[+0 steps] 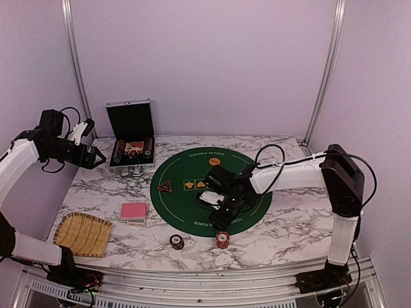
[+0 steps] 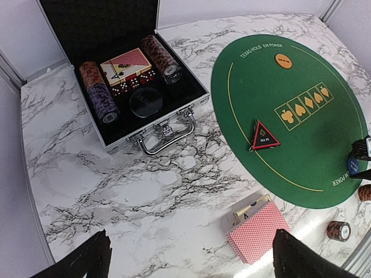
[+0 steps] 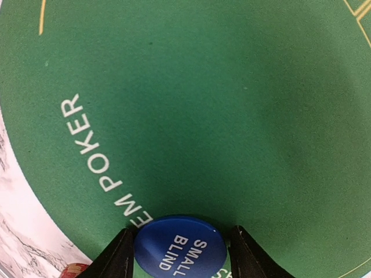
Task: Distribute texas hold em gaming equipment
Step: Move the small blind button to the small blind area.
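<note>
Blue button (image 3: 179, 249) nearest, flat on green mat (image 3: 203, 104) close to its near rim, "SMALL BLIND" face up. Right hand (image 3: 179, 230) straddles it, fingers (image 3: 119, 258) narrow, at button's edges; firm pinch or not, cannot tell.
Risks: thin disc, little purchase. Tips may ride over rim; button may squirt out or tilt on lift.
Red chips (image 1: 222, 240) just off mat near hand; careless swing could topple them.
Left hand (image 1: 95, 157) wide, empty, aloft by case (image 1: 131, 138), well away. Cards (image 1: 133, 212) on counter (image 1: 289, 224), undealt.
</note>
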Robot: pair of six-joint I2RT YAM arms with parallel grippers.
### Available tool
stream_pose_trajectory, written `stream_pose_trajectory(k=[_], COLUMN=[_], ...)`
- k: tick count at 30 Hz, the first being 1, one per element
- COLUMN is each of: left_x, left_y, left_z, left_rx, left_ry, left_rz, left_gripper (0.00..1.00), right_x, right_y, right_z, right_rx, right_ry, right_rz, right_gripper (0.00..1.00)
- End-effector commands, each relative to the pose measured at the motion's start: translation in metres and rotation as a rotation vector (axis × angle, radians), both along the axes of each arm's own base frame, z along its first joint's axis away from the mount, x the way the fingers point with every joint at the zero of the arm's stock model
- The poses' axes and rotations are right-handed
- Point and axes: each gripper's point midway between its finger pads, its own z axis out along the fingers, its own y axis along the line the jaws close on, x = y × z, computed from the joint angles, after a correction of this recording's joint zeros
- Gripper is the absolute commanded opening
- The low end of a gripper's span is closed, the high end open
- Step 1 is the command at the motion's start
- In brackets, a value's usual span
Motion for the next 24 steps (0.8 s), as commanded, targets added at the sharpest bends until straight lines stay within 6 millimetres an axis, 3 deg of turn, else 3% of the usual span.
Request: stream_pose_trajectory(k=[1, 13, 20, 24], left_x=[-0.001, 0.002, 0.002, 0.001], left_y=[-0.001, -0.002, -0.002, -0.002], left_z=[0.009, 0.011, 0.011, 0.011], left_rx=[-0.004, -0.011, -0.008, -0.008], left_ry=[-0.011, -0.011, -0.011, -0.013], left_rz=[-0.011, -0.014, -0.018, -0.02], left_gripper=[0.99, 0.99, 0.99, 0.99], right_x=[0.021, 0.026, 0.031, 0.032], right_y=[-0.03, -0.066, -0.077, -0.074], right_z=[-0.003, -0.011, -0.001, 0.008], right_rx=[-0.044, -0.067, -0.062, -0.039], right_ry=[-0.036, -0.035, -0.051, -0.046], right_rz=[-0.095, -0.194, -0.239, -0.248], right_gripper=[0.54, 0.52, 0.52, 0.61])
